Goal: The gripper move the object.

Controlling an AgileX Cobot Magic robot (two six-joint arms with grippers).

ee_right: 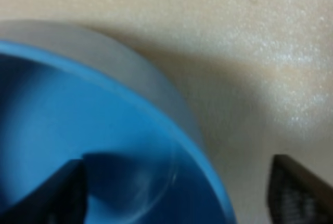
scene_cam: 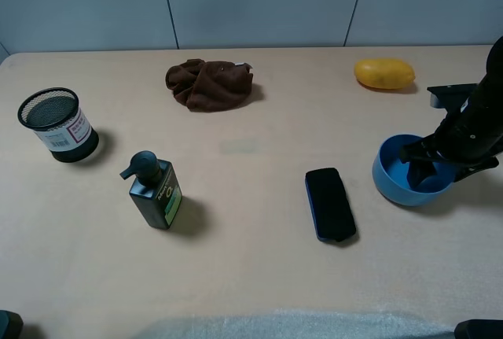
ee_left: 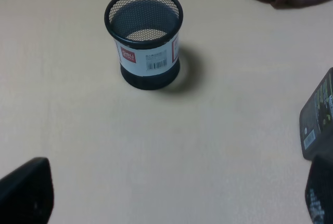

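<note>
Grasping looked to be the step in hand: the right black two-fingered gripper [ee_right: 174,195] stood open astride the rim of the round bright blue plastic bowl [scene_cam: 391,175], near a flat black phone [scene_cam: 330,204] on the pale table [scene_cam: 251,237], so it probably needed to close before lifting.

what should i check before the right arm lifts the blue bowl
1. Right gripper straddles the blue bowl rim, one of the fingers inside, one outside: ok.
2. Fingers shut on the rim: not ok, gaps on both sides.
3. Bowl empty: ok.
4. Black phone apart from bowl: ok.
5. Yellow fruit apart from bowl: ok.
6. Left gripper open, far from bowl: ok.
</note>
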